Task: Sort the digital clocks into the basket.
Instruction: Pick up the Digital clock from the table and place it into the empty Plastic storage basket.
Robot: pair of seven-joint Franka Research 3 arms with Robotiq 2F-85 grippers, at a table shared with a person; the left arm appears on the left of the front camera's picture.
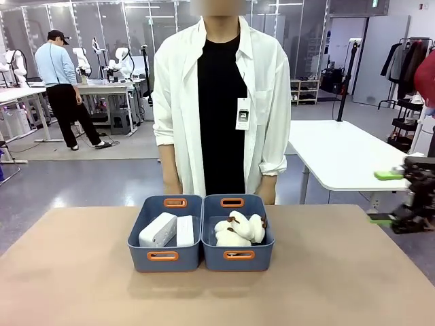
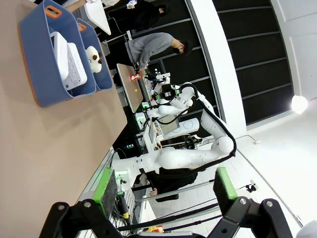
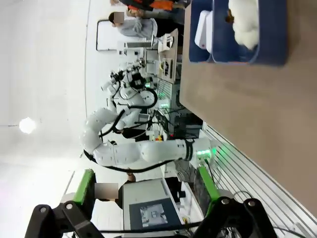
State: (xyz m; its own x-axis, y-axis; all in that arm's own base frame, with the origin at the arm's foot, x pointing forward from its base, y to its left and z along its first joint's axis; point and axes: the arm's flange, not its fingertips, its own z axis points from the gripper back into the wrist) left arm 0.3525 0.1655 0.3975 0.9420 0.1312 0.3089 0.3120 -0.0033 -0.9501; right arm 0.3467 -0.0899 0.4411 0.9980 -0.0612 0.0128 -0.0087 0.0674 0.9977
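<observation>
Clocks [image 1: 167,230] lie side by side in the left basket [image 1: 164,256], plush toys [image 1: 240,228] in the right one, while both grippers [image 2: 166,191] [image 3: 146,186] hang released, empty.

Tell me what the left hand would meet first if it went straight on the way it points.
Nothing nearby, it seems: the open left hand points past the table edge toward another white arm beyond, though depth is unclear.

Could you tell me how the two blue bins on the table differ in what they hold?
The left basket holds two white digital clocks, hard, flat-sided blocks lying side by side; the right basket holds cream plush toys with brown bits, soft and heaped together. Both bins are slate blue with orange-rimmed handle slots and stand touching, side by side.
</observation>
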